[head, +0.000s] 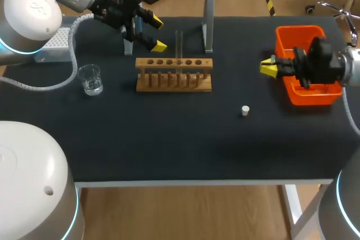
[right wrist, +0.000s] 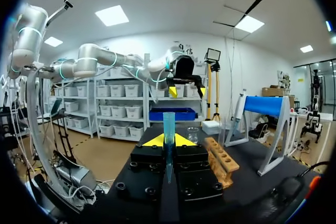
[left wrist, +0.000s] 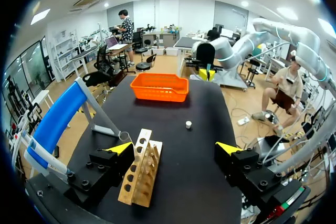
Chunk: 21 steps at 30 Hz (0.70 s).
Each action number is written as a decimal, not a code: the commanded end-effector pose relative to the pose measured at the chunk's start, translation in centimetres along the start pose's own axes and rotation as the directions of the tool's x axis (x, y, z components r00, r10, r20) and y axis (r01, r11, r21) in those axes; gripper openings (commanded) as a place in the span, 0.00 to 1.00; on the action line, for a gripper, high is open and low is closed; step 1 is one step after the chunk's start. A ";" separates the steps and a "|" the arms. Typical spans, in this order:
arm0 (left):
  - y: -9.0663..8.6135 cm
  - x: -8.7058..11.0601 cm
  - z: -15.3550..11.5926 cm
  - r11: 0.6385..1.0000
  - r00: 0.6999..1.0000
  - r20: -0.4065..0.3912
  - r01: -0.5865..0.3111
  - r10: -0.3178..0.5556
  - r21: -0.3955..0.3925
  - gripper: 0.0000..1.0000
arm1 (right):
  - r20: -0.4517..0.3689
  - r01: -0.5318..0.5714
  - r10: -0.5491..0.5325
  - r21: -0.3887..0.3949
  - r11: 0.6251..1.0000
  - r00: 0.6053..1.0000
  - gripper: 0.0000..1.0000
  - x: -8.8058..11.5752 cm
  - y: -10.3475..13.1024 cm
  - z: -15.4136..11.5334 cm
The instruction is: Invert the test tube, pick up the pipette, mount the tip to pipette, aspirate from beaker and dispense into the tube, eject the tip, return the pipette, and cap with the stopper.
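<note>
A clear test tube stands upright in the wooden rack, its rim close to one finger of my left gripper. That left gripper hangs wide open above the rack's back left, holding nothing. My right gripper sits beside the orange basket, shut on a pale blue translucent pipette tip that sticks up above its fingers. A glass beaker stands at the left. The small white stopper lies on the mat. I cannot make out the pipette.
A blue stand on a grey frame rises behind the rack. A white and grey tip box sits at the far left edge. The table's front edge runs below the stopper.
</note>
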<state>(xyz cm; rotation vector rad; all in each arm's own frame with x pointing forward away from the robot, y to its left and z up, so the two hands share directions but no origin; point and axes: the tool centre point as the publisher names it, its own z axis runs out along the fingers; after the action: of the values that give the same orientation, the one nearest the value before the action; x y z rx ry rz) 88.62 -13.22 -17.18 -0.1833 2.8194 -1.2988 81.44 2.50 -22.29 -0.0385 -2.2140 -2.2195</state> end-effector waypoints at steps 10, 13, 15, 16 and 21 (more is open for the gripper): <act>-0.1 -0.1 0.0 1.000 1.000 -0.004 0.001 -0.001 -0.004 1.00 | -0.029 -0.038 0.038 0.010 0.999 0.999 0.00 0.9 -1.7 -0.1; -0.1 -0.1 0.0 1.000 1.000 -0.004 0.001 -0.001 -0.004 1.00 | -0.029 -0.038 0.038 0.010 0.999 0.999 0.00 0.9 -1.7 -0.1; -0.1 -0.1 0.0 1.000 1.000 -0.004 0.001 -0.001 -0.004 1.00 | -0.029 -0.038 0.038 0.010 0.999 0.999 0.00 0.9 -1.7 -0.1; -0.1 -0.1 0.0 1.000 1.000 -0.004 0.001 -0.001 -0.004 1.00 | -0.029 -0.038 0.038 0.010 0.999 0.999 0.00 0.9 -1.7 -0.1; -0.1 -0.1 0.0 1.000 1.000 -0.004 0.001 -0.001 -0.004 1.00 | -0.029 -0.038 0.038 0.010 0.999 0.999 0.00 0.9 -1.7 -0.1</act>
<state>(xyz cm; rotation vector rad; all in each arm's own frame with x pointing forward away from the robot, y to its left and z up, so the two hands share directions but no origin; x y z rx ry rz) 88.62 -13.22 -17.18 -0.1833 2.8194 -1.2989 80.49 2.48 -23.97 -0.0488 -2.1900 -2.1772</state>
